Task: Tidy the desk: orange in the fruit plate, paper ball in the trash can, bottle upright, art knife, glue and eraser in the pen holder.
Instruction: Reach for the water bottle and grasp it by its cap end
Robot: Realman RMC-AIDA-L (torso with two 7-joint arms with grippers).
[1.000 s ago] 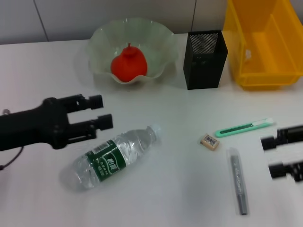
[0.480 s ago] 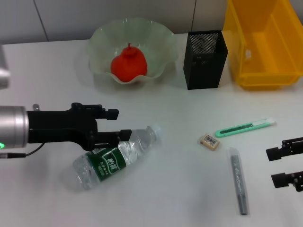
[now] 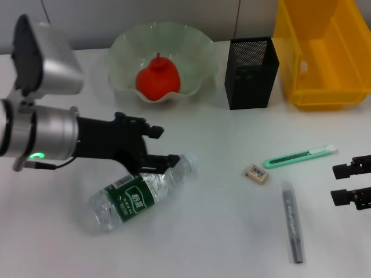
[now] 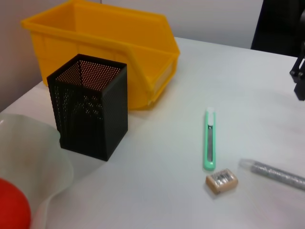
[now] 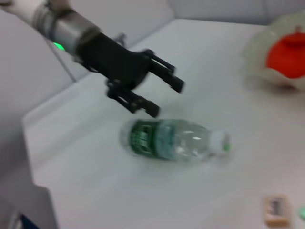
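While the bottle (image 3: 141, 192) lies on its side on the desk (image 3: 203, 231), my left gripper (image 3: 162, 146) hovers over its neck end, jaws spread and holding nothing. My right gripper (image 3: 352, 182) waits open near the glue (image 3: 291, 222).

The bottle (image 3: 134, 195) carried a green label (image 3: 131, 200) with white characters — too small to make out. The eraser (image 3: 257, 173) bore a barcode-like print on its wrapper, its digits unreadable — the left wrist view showed the same dark marks and no clearer. Nothing else in any view carried writing that could be read.
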